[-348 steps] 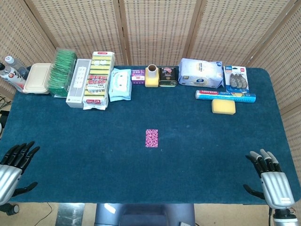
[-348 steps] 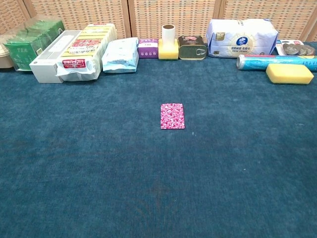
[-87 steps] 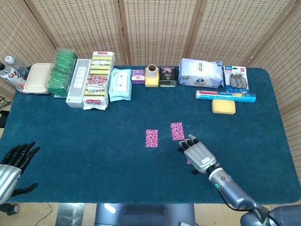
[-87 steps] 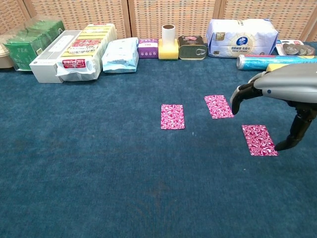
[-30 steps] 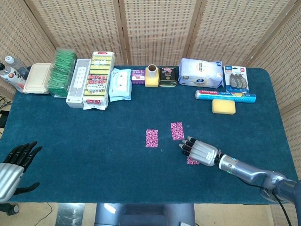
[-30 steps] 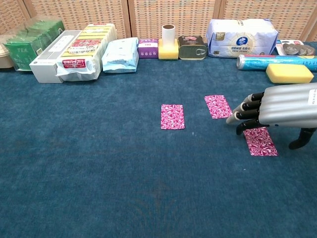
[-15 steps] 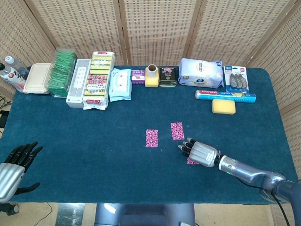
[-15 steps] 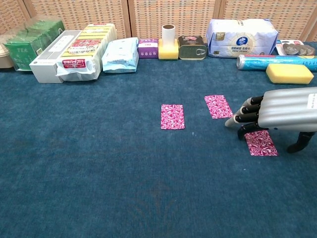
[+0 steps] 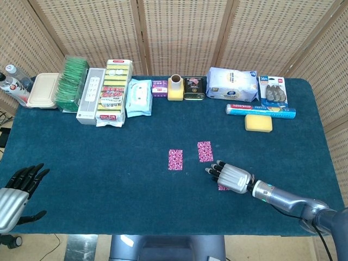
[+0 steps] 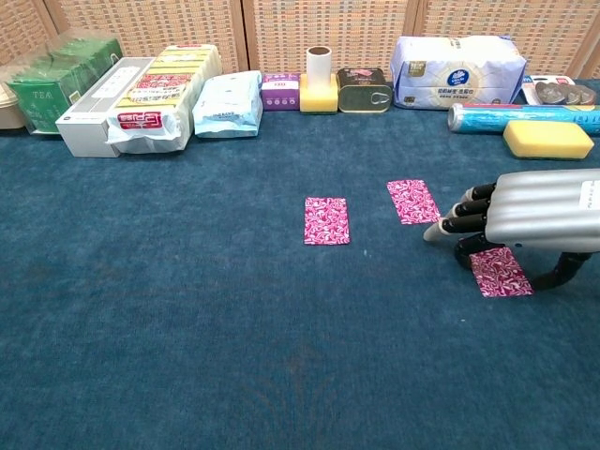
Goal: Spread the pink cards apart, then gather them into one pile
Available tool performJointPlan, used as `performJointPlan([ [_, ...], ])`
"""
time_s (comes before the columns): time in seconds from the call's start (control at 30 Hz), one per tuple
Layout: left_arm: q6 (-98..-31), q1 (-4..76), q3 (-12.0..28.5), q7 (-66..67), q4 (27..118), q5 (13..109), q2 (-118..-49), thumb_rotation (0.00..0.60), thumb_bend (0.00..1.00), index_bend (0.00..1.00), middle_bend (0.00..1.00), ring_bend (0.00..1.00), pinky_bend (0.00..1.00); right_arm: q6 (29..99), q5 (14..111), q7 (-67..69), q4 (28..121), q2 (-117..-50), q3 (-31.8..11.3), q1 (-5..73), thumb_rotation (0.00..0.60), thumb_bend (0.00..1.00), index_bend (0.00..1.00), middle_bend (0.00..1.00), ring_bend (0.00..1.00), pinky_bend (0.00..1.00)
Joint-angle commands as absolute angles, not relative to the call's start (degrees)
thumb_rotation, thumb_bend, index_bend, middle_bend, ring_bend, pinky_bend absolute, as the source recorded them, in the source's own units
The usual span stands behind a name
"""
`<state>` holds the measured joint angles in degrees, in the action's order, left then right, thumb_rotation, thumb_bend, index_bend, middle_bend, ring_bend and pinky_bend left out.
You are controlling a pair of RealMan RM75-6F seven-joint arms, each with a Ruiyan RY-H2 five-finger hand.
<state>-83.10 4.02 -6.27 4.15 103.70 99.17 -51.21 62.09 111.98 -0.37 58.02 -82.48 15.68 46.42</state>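
Wicker screens back a dark blue table (image 9: 81,157) with packaged goods lined along its far edge. Right hand (image 10: 539,222) lies palm down over the right-most pink card (image 10: 501,271), fingers pointing left, the index finger bent down at the card's left edge, thumb curved down beside the card; whether they touch it cannot be told. Left hand (image 9: 15,192) hovers off the near left corner, fingers apart, holding nothing. Two more pink cards lie flat mid-table, well apart: one (image 10: 326,220) central, another (image 10: 413,201) just ahead of the right fingertips.
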Motion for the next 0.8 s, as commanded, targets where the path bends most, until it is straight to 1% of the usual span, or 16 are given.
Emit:
performJointPlan([
  [0.03,-83.1,4.0,-6.3,4.2,103.7,99.1,-51.2,0.600,0.08,0.00,0.00,0.00,0.06,62.4,112.0,-0.1,57.6,-82.8,15.6,46.2,0.600,0.23,0.36,0.14,0.20,0.22],
  [0.37,-82.9,4.1,-6.3,4.5,103.8,99.1,-51.3,0.600,0.08,0.00,0.00,0.00,0.06,65.1,112.3,0.5,56.6,-83.4,15.1,45.3,0.600,0.24,0.38,0.16,0.22,0.25],
  [0.8,-83.1,4.0,-6.4,4.4,103.8,99.3,-51.3,0.600,0.08,0.00,0.00,0.00,0.06,66.8,112.7,-0.2,57.1,-82.9,14.8,44.7,0.600,0.24,0.40,0.16,0.23,0.26],
])
